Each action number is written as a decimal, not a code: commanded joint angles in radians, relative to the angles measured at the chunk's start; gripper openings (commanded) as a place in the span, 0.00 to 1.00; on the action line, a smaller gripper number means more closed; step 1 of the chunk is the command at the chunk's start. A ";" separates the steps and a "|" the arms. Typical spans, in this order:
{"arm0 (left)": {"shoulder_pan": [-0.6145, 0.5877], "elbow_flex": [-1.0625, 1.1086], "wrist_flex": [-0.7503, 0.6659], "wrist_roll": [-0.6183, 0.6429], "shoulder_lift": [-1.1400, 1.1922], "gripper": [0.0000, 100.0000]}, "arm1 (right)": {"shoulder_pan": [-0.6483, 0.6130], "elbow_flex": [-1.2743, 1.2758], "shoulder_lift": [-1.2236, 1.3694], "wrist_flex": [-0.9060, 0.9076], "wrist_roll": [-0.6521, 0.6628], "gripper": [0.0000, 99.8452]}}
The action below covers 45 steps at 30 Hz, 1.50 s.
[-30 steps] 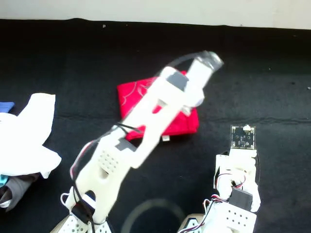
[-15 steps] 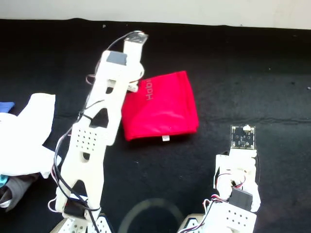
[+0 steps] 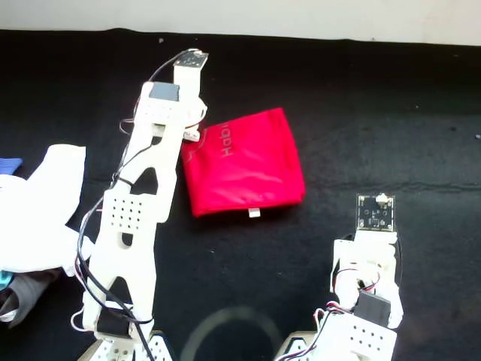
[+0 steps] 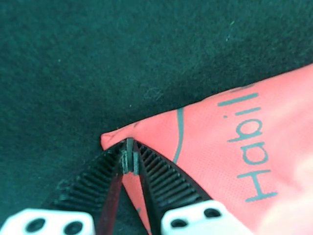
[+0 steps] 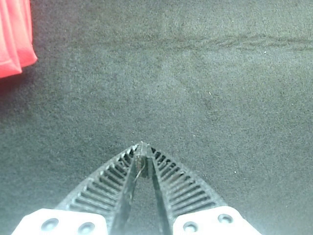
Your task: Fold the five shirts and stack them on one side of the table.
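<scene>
The black surface (image 3: 391, 113) carries a heap of unfolded white, blue, teal and grey shirts (image 3: 45, 210) at its left edge and the folded red shirt (image 3: 252, 162) near the middle. The left gripper (image 4: 128, 157) is closed, apparently pinching the red shirt's far left corner. A low, slow pull toward one side should slide it without spilling the folds. The shirt is nearly square. Its longer axis runs side to side, skewed, and the pinched corner points toward the heap. The right gripper (image 5: 142, 149) is closed on nothing above bare surface.

We see our left tool (image 4: 128, 161) clamped tight on one corner of the red shirt (image 4: 220, 142), which lies flat on the dark tabletop (image 4: 98, 58).
</scene>
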 commanded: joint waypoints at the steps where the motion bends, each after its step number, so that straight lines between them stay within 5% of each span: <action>1: -0.007 -0.081 0.094 0.003 -0.094 0.01 | 0.008 0.148 -0.012 -0.008 -0.011 0.01; 7: -0.001 -0.255 0.381 0.003 -0.189 0.01 | 0.012 0.145 -0.015 0.015 -0.011 0.01; 10: -0.010 -0.220 0.411 0.005 -0.263 0.01 | 0.012 0.137 -0.016 0.041 -0.011 0.01; 14: -0.018 0.001 0.410 0.005 -0.469 0.01 | 0.008 0.127 -0.016 0.070 -0.011 0.01; 19: -0.025 0.532 0.390 -0.005 -0.805 0.01 | 0.007 0.125 -0.016 0.074 -0.009 0.01; 31: -0.122 1.847 -0.351 -0.041 -1.534 0.01 | -0.101 0.041 -0.007 0.114 -0.009 0.15; 39: -0.302 2.111 -0.473 -0.144 -1.638 0.01 | -0.200 -0.298 0.027 0.213 -0.006 0.15; 45: -0.308 2.224 -0.559 -0.143 -1.638 0.01 | -0.205 -0.558 0.369 0.219 -0.018 0.15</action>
